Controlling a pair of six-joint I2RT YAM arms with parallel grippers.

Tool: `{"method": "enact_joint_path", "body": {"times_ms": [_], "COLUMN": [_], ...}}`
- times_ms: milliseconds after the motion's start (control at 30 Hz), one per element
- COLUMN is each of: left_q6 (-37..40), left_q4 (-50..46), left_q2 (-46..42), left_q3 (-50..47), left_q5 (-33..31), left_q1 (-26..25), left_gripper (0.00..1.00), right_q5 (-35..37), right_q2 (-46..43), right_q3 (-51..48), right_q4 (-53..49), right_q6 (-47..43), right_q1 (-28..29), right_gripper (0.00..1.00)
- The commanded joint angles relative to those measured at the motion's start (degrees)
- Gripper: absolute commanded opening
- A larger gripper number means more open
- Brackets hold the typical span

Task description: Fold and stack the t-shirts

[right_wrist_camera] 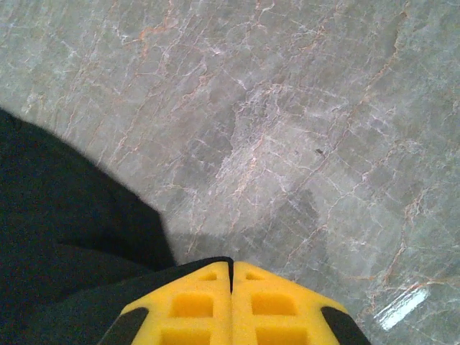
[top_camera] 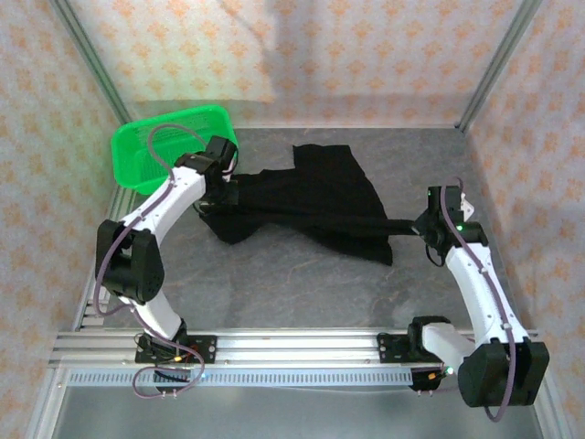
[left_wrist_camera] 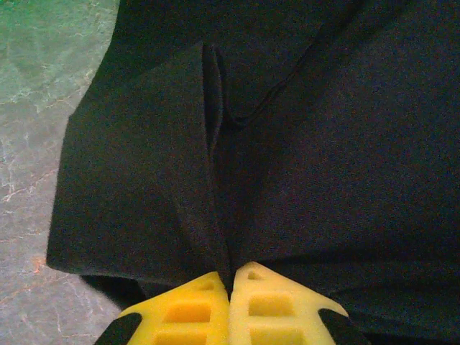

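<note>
A black t-shirt (top_camera: 320, 197) lies spread and rumpled across the middle of the grey table (top_camera: 292, 283), pulled into a taut band toward the right. My left gripper (top_camera: 227, 192) is at the shirt's left end. In the left wrist view its yellow fingers (left_wrist_camera: 194, 309) are shut on a raised fold of the black cloth (left_wrist_camera: 323, 144). My right gripper (top_camera: 420, 227) is at the shirt's right tip. Its yellow fingers (right_wrist_camera: 287, 309) are shut with a thin edge of the black cloth (right_wrist_camera: 57, 215) pinched between them, above the bare table.
A bright green mesh basket (top_camera: 169, 142) stands at the back left, just behind the left arm, and its green wall (left_wrist_camera: 43, 36) shows near the shirt's left edge. Patterned walls close in the table on three sides. Bare marble surface (right_wrist_camera: 287, 108) lies right of the shirt.
</note>
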Motion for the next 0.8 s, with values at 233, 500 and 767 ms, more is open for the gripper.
{"method": "enact_joint_path", "body": {"times_ms": [233, 500, 767], "left_q6": [1.96, 2.84, -0.66], "left_q4": [0.26, 2.89, 2.76], "left_q2": [-0.14, 1.47, -0.23], "left_q3": [-3.39, -4.38, -2.98], "left_q5": [1.89, 0.45, 2.06], "left_q1": [3.27, 4.44, 5.01], "left_gripper": [0.11, 0.13, 0.47], "right_q5": [-0.27, -1.56, -4.4], "right_q2": [-0.91, -1.79, -2.37], "right_q3": [2.09, 0.5, -1.21], "right_q4": [-1.47, -2.02, -1.69], "right_q6": [-4.71, -4.78, -3.63], "right_q1": [-12.12, -14.72, -14.72], "right_gripper": [0.0, 0.0, 0.0]}}
